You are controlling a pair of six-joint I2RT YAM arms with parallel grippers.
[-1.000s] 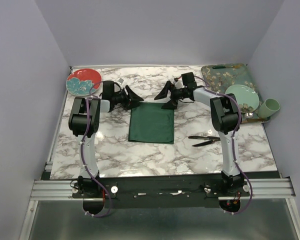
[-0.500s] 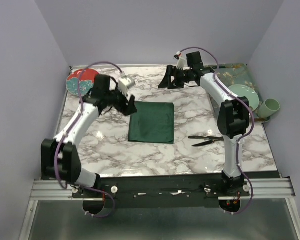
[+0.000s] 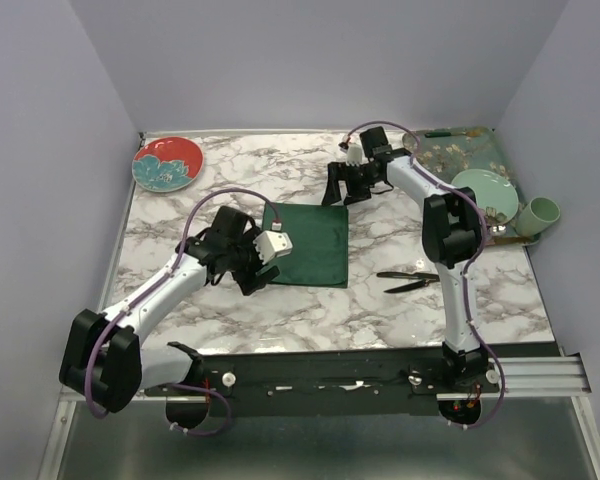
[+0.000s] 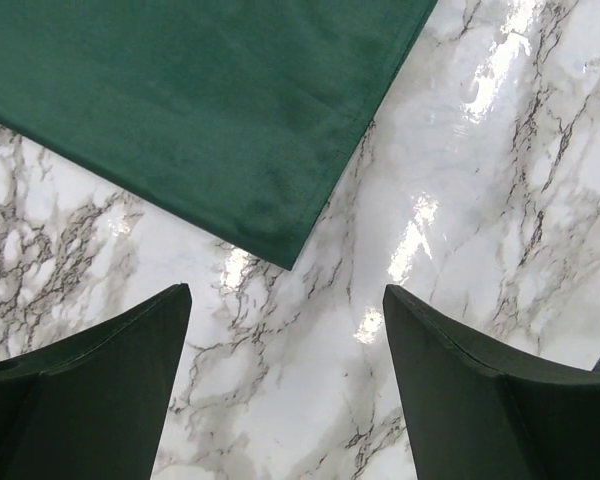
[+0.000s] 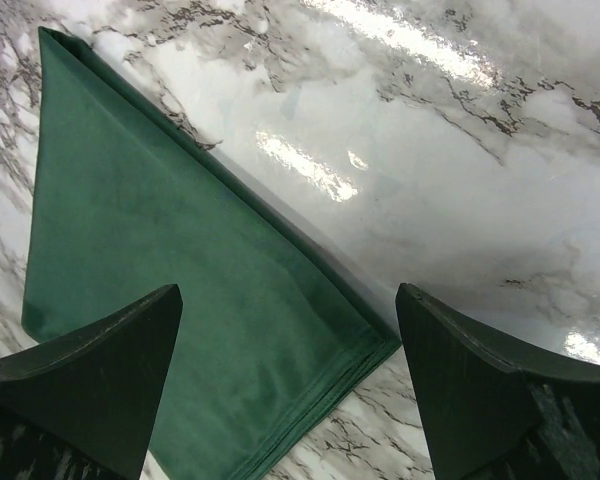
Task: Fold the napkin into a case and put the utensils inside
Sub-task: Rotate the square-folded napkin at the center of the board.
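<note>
The dark green napkin (image 3: 304, 245) lies folded flat in the middle of the marble table. My left gripper (image 3: 252, 272) is open and empty just off its near left corner; that corner (image 4: 280, 255) shows between the fingers in the left wrist view. My right gripper (image 3: 337, 192) is open and empty over the napkin's far right corner (image 5: 385, 345), where several stacked layers show. The two black utensils (image 3: 410, 280) lie on the table to the right of the napkin.
A red and teal plate (image 3: 167, 163) sits at the far left corner. A floral tray (image 3: 460, 160) at the far right holds a pale green plate (image 3: 483, 190). A pale green cup (image 3: 540, 213) stands by the right edge.
My left arm swung from the napkin's far left corner to its near left corner. My right gripper is back over the napkin's far right corner.
</note>
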